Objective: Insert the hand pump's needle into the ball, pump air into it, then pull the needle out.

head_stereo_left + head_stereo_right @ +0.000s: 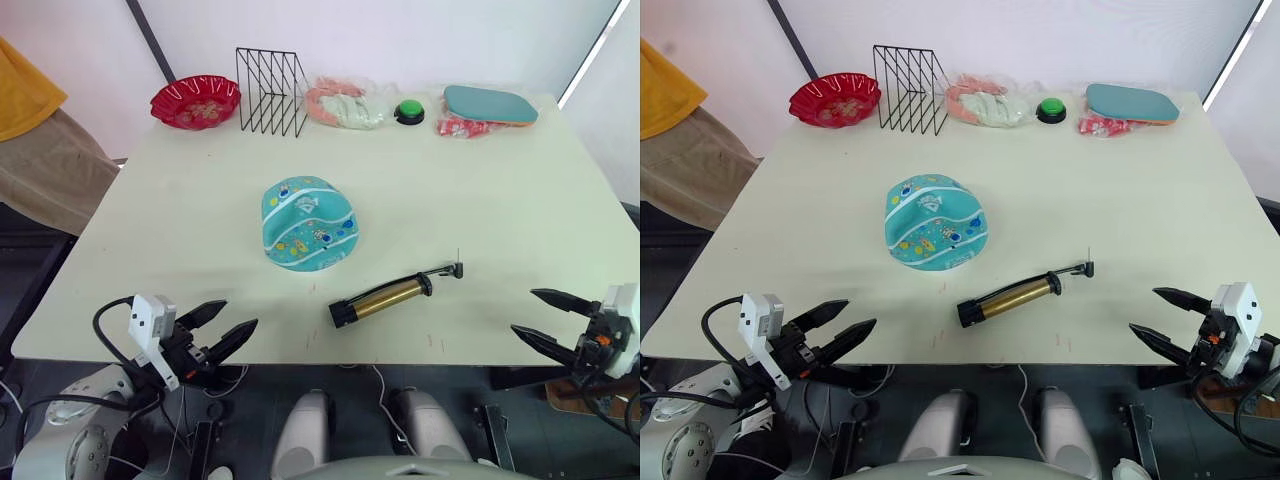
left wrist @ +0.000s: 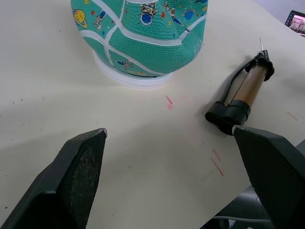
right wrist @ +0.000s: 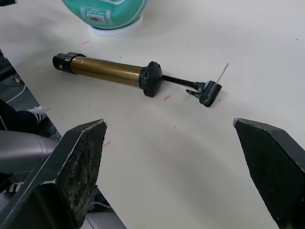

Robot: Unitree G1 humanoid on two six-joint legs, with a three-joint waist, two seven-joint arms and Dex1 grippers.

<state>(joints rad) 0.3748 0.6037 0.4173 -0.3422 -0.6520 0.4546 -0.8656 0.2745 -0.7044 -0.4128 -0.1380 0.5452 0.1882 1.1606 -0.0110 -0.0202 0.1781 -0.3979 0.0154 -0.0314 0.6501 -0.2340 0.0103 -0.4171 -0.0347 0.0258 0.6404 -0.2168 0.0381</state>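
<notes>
The ball (image 1: 308,224) is seen at the centre of the frame, partly deflated and dented on its upper side, seated on a white ring (image 2: 131,78) — presumably so that it cannot roll while the needle is pushed in. The hand pump (image 1: 386,297) lies flat on the table (image 1: 500,210) just below and right of the ball, apart from it; its gold barrel runs diagonally, the black end cap toward the lower left, the handle end toward the upper right. The needle (image 3: 222,74) is shown at the far right end of the pump, standing up from its small black fitting, not yet in the ball. The tool is thus assembled but free, gripped by nothing.

The left gripper (image 1: 218,328) is held at the lower left of the frame, off the near table edge, its two fingers spread apart and empty. The right gripper (image 1: 550,319) is held at the lower right, likewise spread and empty. Both are kept low and wide of the work, well apart from pump and ball — a ready stance from which either could be reached.

Along the top of the frame a red bowl (image 1: 195,100), a black wire rack (image 1: 271,92) and a green button (image 1: 408,110) are set well clear of the work.
</notes>
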